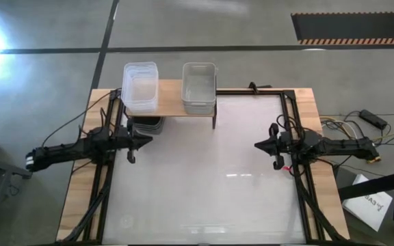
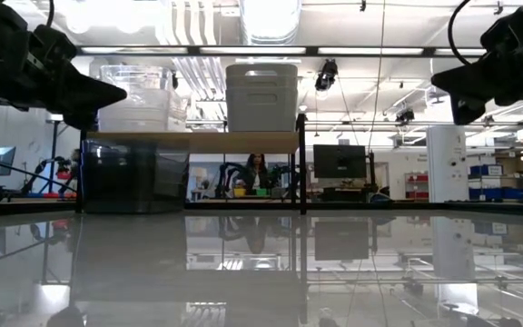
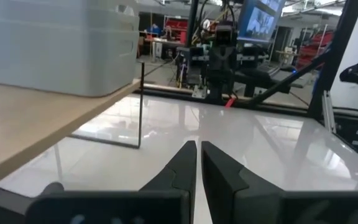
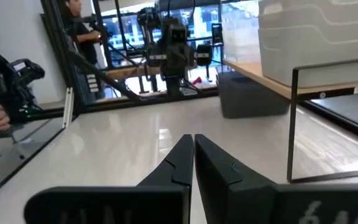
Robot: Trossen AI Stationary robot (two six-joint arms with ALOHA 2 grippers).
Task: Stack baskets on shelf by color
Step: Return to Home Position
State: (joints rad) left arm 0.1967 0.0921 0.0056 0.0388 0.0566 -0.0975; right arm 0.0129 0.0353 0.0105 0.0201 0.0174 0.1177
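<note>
Two claws [image 1: 146, 140] [image 1: 258, 145] near opposite table [image 1: 204, 184] sides

There is one shelf [image 1: 170, 96], three stacks of bins (one clear stack [image 1: 140, 85], one light grey stack [image 1: 199, 86], one dark stack [image 2: 134, 174], bins within each uncountable) and two tools, left tool [image 1: 149, 139] and right tool [image 1: 257, 145].
</note>
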